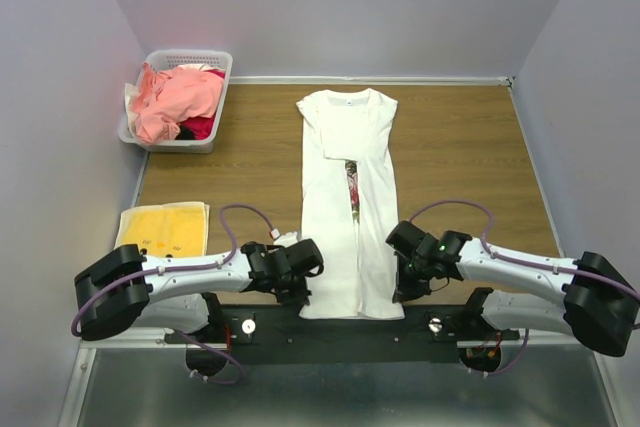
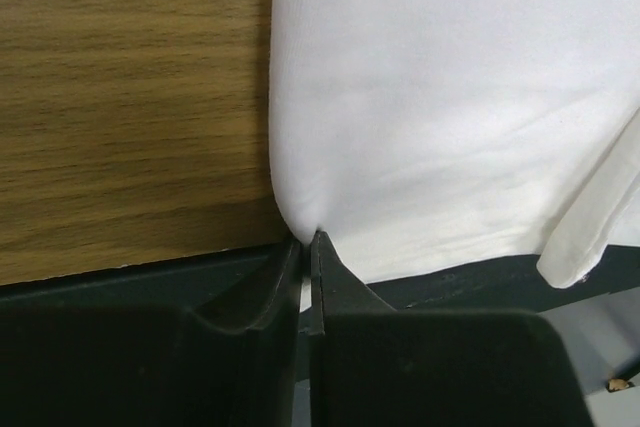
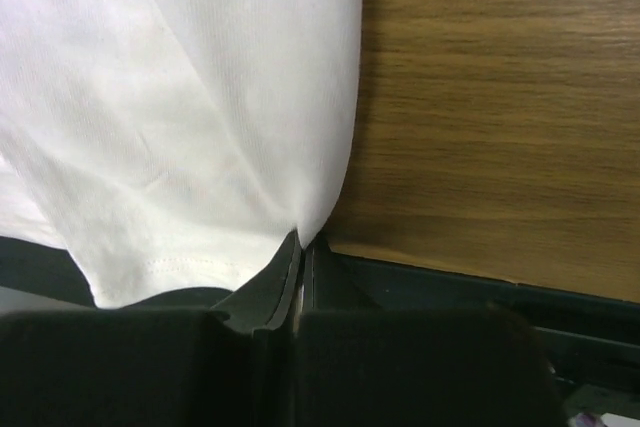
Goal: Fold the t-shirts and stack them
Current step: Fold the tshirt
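Note:
A white t-shirt (image 1: 349, 209) lies lengthwise down the middle of the table, both sides folded inward, a strip of floral print (image 1: 352, 190) showing between the flaps. My left gripper (image 1: 305, 282) is shut on the shirt's near left hem corner; in the left wrist view the fingers (image 2: 306, 247) pinch the white cloth (image 2: 440, 117). My right gripper (image 1: 402, 285) is shut on the near right hem corner, and the right wrist view shows its fingers (image 3: 301, 243) nipping the fabric (image 3: 200, 117). Salmon-pink and red t-shirts (image 1: 178, 99) fill the basket.
A white lattice basket (image 1: 213, 59) stands at the back left corner. A folded yellow cloth (image 1: 165, 230) lies at the near left. The black base rail (image 1: 350, 332) runs along the table's near edge, just below the shirt's hem.

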You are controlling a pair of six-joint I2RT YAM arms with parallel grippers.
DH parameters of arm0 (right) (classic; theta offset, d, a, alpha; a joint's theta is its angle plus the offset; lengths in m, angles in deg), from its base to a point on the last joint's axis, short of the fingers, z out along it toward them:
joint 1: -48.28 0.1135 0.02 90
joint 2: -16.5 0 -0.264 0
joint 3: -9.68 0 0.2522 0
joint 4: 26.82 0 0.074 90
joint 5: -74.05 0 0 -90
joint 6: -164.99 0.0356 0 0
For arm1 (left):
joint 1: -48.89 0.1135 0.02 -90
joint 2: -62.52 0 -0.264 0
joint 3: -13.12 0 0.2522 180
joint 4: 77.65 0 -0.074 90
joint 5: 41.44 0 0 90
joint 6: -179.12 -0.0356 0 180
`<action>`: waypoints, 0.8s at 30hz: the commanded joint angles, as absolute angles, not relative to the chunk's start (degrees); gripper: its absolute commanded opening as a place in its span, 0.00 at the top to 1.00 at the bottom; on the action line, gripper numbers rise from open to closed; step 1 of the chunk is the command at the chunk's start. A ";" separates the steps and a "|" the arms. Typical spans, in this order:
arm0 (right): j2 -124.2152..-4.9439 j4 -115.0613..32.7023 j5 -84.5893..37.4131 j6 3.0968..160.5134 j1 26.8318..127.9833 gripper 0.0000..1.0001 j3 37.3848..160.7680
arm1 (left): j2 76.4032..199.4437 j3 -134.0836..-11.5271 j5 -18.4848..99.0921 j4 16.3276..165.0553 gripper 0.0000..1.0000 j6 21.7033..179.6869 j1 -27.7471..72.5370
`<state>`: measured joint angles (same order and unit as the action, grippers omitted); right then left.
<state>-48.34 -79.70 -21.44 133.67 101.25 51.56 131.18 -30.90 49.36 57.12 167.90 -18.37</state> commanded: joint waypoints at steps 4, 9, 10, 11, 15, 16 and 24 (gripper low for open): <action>-47.93 -79.43 -21.49 134.23 102.07 0.99 50.60 | 131.25 -30.16 51.55 54.23 1.00 168.30 -18.61; -45.82 -82.77 -20.08 133.97 102.16 0.99 53.41 | 128.44 -32.89 54.62 50.71 1.00 168.48 -18.61; -45.64 -83.21 -19.29 133.79 102.16 0.99 54.72 | 127.91 -34.20 55.24 50.18 1.00 168.48 -18.69; -45.38 -84.17 -18.85 133.62 102.16 0.99 55.69 | 126.95 -34.82 56.38 49.31 1.00 168.57 -18.61; -45.37 -86.46 -16.30 131.86 102.24 0.99 60.61 | 125.27 -37.81 59.02 47.81 1.00 169.27 -18.60; -45.63 -86.72 -13.43 131.59 102.16 0.99 61.58 | 125.18 -38.86 59.63 47.81 1.00 169.10 -18.61; -48.53 -88.04 -4.62 129.84 102.16 0.99 69.22 | 129.39 -44.75 63.50 46.32 1.00 164.62 -12.73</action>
